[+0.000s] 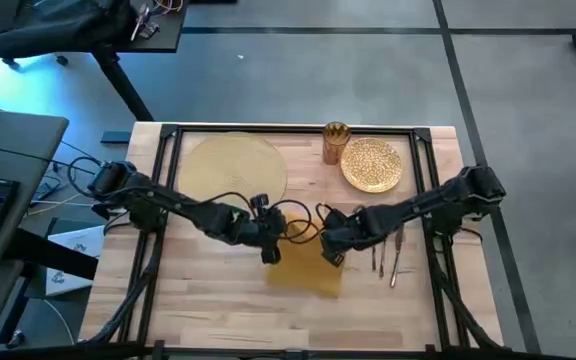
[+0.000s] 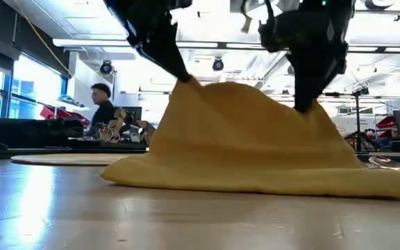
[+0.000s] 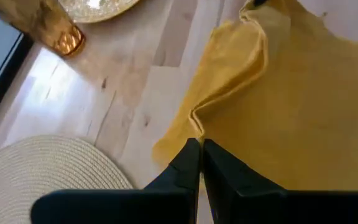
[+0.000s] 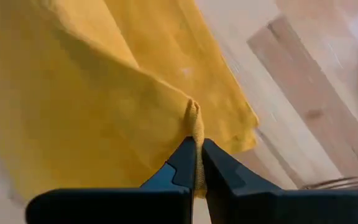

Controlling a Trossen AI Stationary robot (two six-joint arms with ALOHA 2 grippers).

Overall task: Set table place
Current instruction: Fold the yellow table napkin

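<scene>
A mustard-yellow napkin lies near the table's middle. It is tented up at two points in the low view, and its lower edge rests on the wood. My left gripper is shut on its far left part, and my right gripper is shut on its far right part. The round woven placemat lies flat at the far left, apart from both grippers. A gold patterned plate and a gold cup stand at the far right. My left gripper pinches a raised ridge of the napkin between its two fingers, slanting down from above. The cloth rises to a peak at the fingers and slopes down slack to the table. One layer or several, I cannot tell. My right gripper pinches a bunched fold of the napkin between its two fingers, coming down from above. The cloth is lifted to a lower peak there, and the rest drapes to the table.
Cutlery lies on the wood just right of the napkin, close to my right gripper. Black frame bars run along the table's edges. A person sits at a desk in the room beyond the far edge. Bare wood lies toward the near edge.
</scene>
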